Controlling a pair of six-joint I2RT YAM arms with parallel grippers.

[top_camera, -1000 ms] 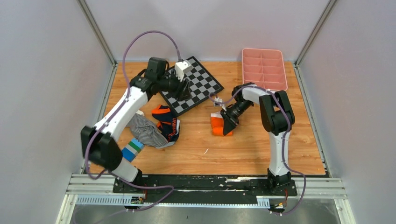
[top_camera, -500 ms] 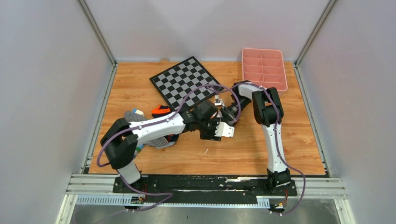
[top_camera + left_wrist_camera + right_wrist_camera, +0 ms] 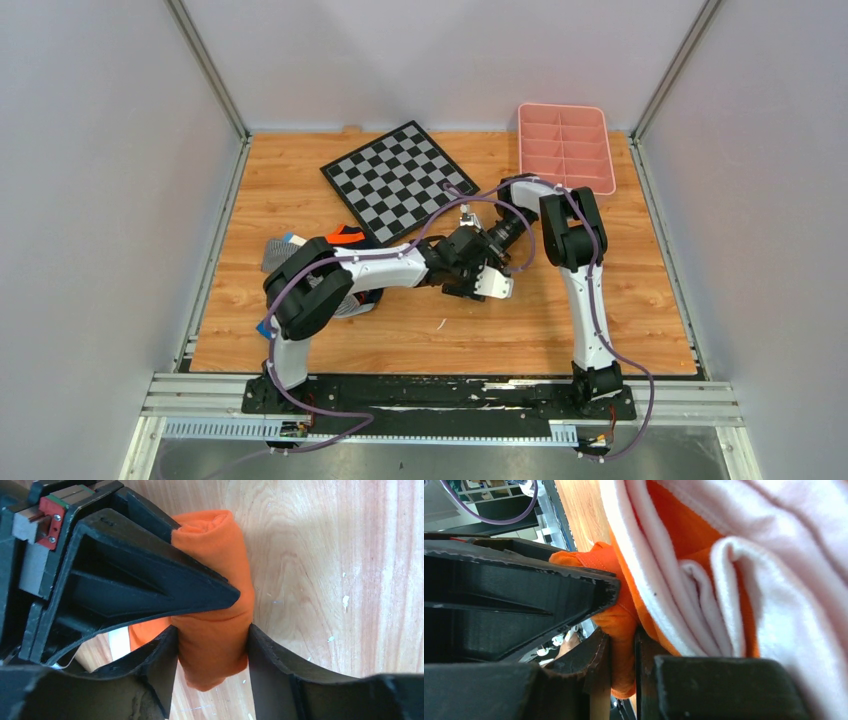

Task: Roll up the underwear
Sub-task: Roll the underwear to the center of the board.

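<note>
The underwear (image 3: pixel 215 595) is a bright orange roll lying on the wooden table, with white trim bands (image 3: pixel 704 595) showing in the right wrist view. My left gripper (image 3: pixel 211 635) straddles the roll's near end, and both fingers press its sides. My right gripper (image 3: pixel 623 650) is shut on a fold of the orange fabric at the other end. Its black finger (image 3: pixel 150 580) lies across the roll in the left wrist view. From above, both grippers meet mid-table, left (image 3: pixel 482 284) and right (image 3: pixel 478 246), and hide the underwear.
A chessboard (image 3: pixel 400 180) lies at the back centre and a pink compartment tray (image 3: pixel 566 147) at the back right. A navy-and-orange pair (image 3: pixel 345 237) and a striped garment (image 3: pixel 278 250) lie at the left, partly under my left arm.
My left arm swung from the chessboard across to mid-table and its gripper came down around the orange roll. The right gripper kept its hold and stayed in place.
</note>
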